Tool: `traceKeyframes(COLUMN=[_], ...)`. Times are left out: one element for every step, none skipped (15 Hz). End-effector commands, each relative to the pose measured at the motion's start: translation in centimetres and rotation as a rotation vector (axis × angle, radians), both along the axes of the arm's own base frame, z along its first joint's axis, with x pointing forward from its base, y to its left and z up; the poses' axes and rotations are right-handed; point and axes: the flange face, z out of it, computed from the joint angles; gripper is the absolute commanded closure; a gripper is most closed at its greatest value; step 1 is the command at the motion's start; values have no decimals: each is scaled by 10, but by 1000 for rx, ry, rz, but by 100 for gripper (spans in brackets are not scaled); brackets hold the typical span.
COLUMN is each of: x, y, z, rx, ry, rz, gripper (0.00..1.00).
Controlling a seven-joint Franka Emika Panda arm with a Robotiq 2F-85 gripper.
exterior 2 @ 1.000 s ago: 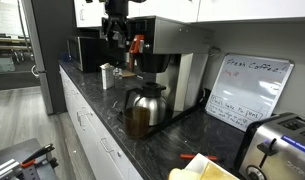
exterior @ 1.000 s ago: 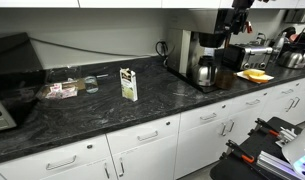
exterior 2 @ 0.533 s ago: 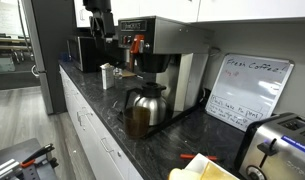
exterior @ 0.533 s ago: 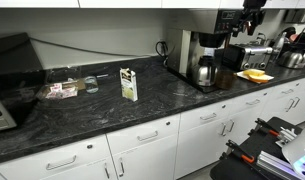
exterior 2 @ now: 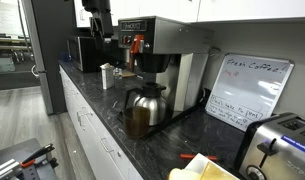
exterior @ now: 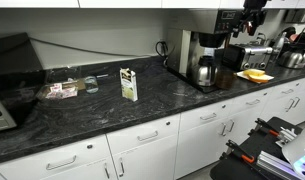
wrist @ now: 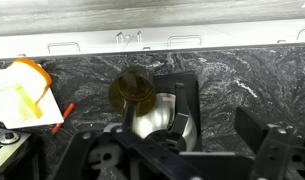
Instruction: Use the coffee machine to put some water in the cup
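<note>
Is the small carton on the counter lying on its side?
No, the carton stands upright on the dark counter, well apart from the coffee machine.

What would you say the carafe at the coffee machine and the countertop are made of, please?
The carafe looks like polished metal, probably stainless steel: its rounded body is silvery and mirrors its surroundings. The countertop looks like polished dark stone, perhaps granite, though a laminate imitation is possible: it is black with pale grey veining and a soft sheen.

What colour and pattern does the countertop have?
The countertop is black with pale grey marbled veins, clearest in the wrist view.
</note>
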Motion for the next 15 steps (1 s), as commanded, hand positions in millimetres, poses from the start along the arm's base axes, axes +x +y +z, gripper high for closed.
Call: traceKeyframes(x=[-3, -7, -13, -18, -27, -34, -46, -56, -68, -79, -85, -75, -83, -87, -88], y=[0, 0, 1, 2, 2, 2, 5, 5, 5, 3, 1, 4, 2, 2, 2], z=[2, 4, 7, 10, 13, 17, 21, 22, 19, 16, 12, 19, 16, 14, 13], rx=[2, -1, -10, -15, -21, -16, -5, -5, -4, -3, -20, -3, -6, -9, -11], ry=[-3, -9, -18, -29, -47, -63, -80, -85, -79, -75, -51, -60, -58, -61, -62], rz=[-16, -31, -57, -85, -130, -171, -231, -285, -349, -399, -417, -353, -377, -388, -394], gripper=[0, 0, 0, 0, 0, 0, 0, 0, 0, 0, 0, 0, 0, 0, 0])
